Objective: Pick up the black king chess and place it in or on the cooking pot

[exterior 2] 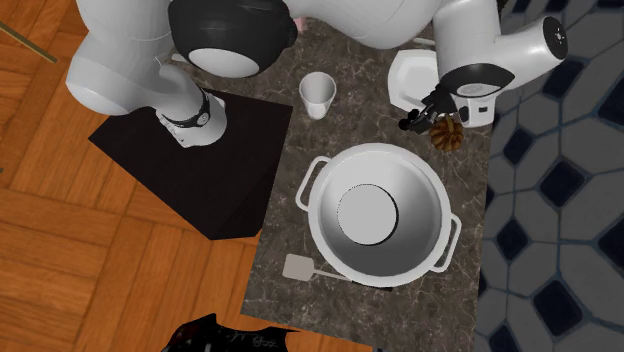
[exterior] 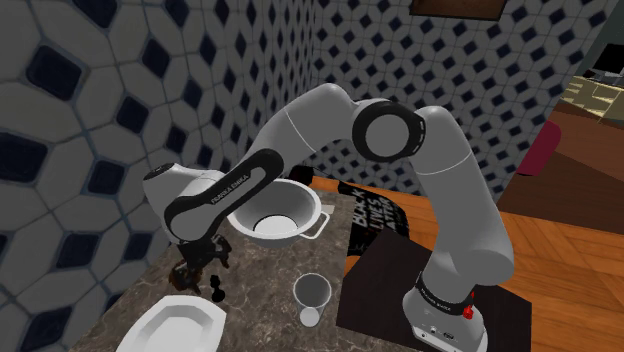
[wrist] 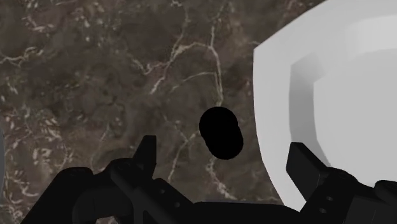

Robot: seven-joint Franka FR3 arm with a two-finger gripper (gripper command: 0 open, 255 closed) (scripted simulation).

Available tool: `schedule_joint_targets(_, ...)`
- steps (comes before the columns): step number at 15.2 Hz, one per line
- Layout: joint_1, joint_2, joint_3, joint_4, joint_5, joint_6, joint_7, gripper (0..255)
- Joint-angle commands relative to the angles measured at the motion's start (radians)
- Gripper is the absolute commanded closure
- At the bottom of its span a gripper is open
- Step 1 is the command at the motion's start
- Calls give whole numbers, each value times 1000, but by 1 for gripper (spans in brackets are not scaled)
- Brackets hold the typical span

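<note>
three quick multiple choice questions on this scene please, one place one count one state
1. Where is the black king chess piece? A inside the pot; B on the dark marble tabletop; C on the stand.
2. How many handles has the round white cooking pot? A none; B two; C four.
3. The black gripper is: A open; B shut on the king; C shut on the pot's rim.
B, it stands on marble beside a white plate; B, one loop each side; A, fingers apart, touching nothing.

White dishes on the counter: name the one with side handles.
The big round pot, which has a loop handle on two opposite sides of its rim; the cup and the angular plate have none.
</note>
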Motion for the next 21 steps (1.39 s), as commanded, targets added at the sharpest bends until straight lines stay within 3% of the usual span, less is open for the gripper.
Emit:
schedule_joint_targets(1,2,7,-1,-12,-3,20,4,0)
schedule_joint_targets(9,2,7,-1,-12,-3,19,4,0)
schedule_joint_targets(10,2,7,-1,-12,-3,19,4,255)
schedule_joint_targets(21,0,-10,3,-11,2,2,3,255)
